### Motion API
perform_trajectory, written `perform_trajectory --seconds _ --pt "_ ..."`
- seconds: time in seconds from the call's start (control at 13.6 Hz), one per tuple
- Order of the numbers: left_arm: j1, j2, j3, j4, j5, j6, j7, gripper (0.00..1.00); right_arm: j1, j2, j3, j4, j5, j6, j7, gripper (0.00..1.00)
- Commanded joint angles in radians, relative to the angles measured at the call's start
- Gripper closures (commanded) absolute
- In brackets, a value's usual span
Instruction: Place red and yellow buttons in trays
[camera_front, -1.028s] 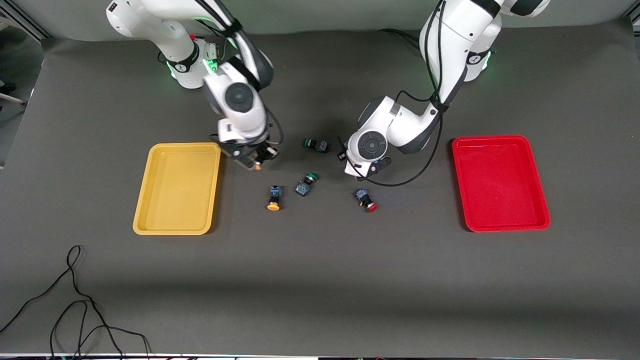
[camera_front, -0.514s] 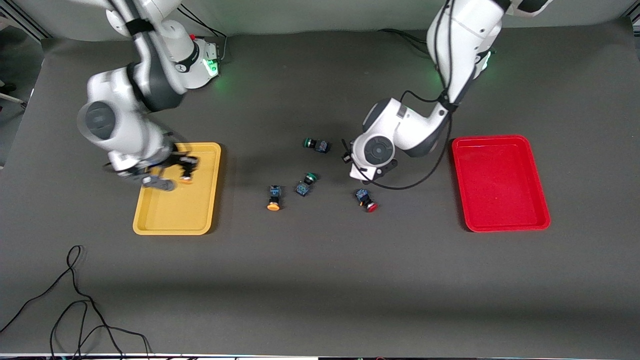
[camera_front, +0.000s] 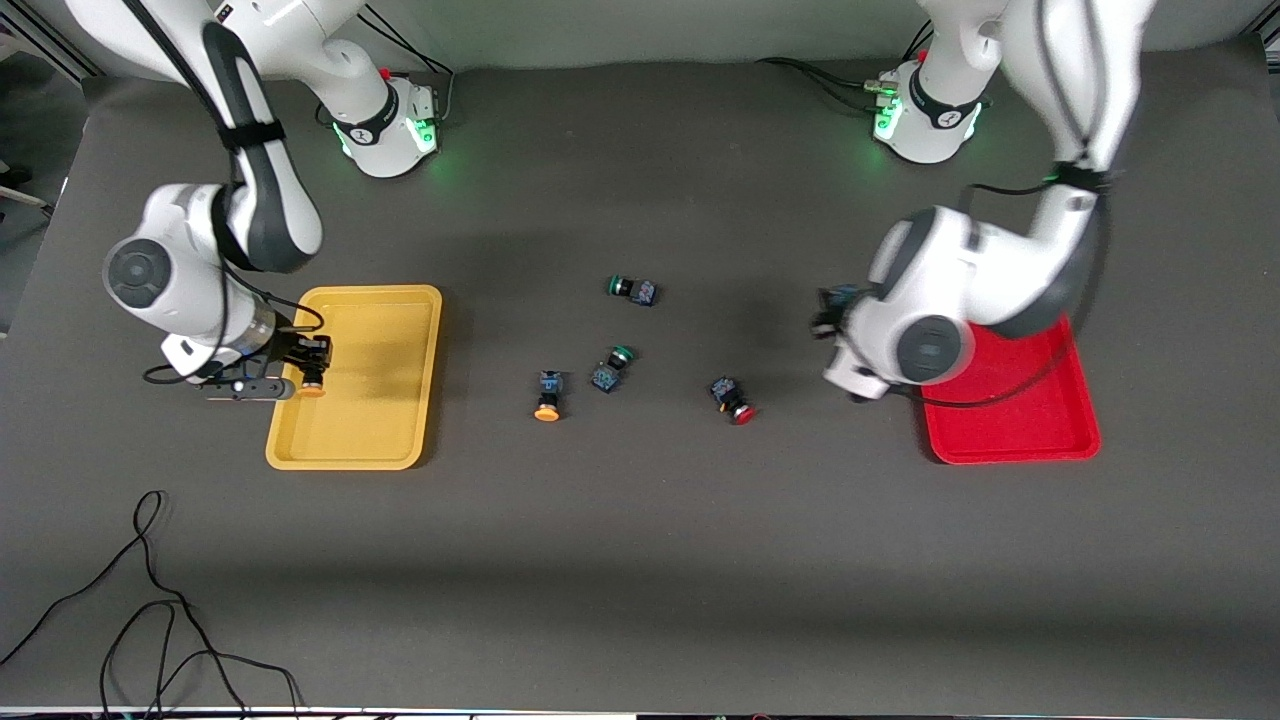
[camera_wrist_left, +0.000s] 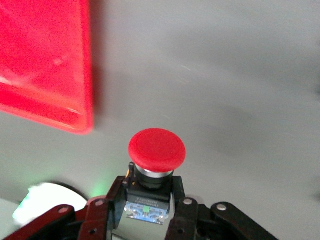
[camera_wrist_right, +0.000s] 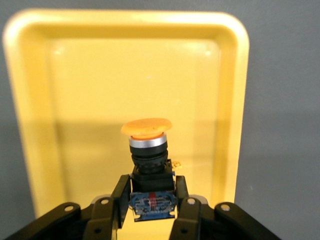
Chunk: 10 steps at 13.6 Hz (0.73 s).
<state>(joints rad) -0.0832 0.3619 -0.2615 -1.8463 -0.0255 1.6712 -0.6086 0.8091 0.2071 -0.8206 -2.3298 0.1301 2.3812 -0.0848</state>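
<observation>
Right pincer (camera_wrist_right: 151, 207) pinching yellow-capped button (camera_wrist_right: 148, 160) over yellow tray (camera_wrist_right: 227, 75). Left pincer (camera_wrist_left: 148, 220) pinching red-capped button (camera_wrist_left: 156, 159) over counter (camera_wrist_left: 240, 90), short of red tray (camera_wrist_left: 40, 65). Risk: early release, landing outside rim.

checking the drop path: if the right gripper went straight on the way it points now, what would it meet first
Most likely the floor of the yellow tray. The right gripper, shut on a yellow-capped button, points down at it, and nothing shows between; how high it hangs is unclear.
</observation>
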Motion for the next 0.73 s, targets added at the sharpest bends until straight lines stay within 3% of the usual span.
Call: perform_trajectory --seconds 0.0,0.15,0.29,0.37,0.44,0.51,0.59,0.66 --pt "0.149 -0.052 -0.008 -0.12 0.085 0.048 0.231 1.0 -0.039 0.138 -0.003 0.007 0.202 0.052 -0.229 0.76" --pt "0.242 -0.055 -0.01 -0.224 0.15 0.161 0.305 1.0 -0.045 0.222 -0.003 0.016 0.377 0.056 -0.401 0.76" --pt "0.299 -0.067 -0.008 -0.33 0.177 0.284 0.361 1.0 -0.041 0.232 -0.002 0.023 0.404 0.05 -0.417 0.76" --pt "0.309 -0.066 -0.008 -0.367 0.179 0.341 0.366 1.0 -0.041 0.232 -0.002 0.032 0.402 0.046 -0.406 0.55" --pt "0.31 -0.06 -0.008 -0.396 0.179 0.388 0.366 1.0 -0.044 0.233 -0.002 0.053 0.404 0.04 -0.397 0.01" --pt "0.31 -0.058 -0.008 -0.404 0.179 0.398 0.365 0.97 -0.042 0.233 -0.003 0.075 0.404 0.006 -0.386 0.0" --pt "0.31 -0.058 -0.01 -0.398 0.179 0.384 0.366 0.32 -0.044 0.233 -0.005 0.122 0.398 -0.069 -0.357 0.0" --pt "0.306 -0.066 -0.012 -0.386 0.177 0.362 0.366 0.01 -0.035 0.232 -0.023 0.18 0.364 -0.171 -0.311 0.0"
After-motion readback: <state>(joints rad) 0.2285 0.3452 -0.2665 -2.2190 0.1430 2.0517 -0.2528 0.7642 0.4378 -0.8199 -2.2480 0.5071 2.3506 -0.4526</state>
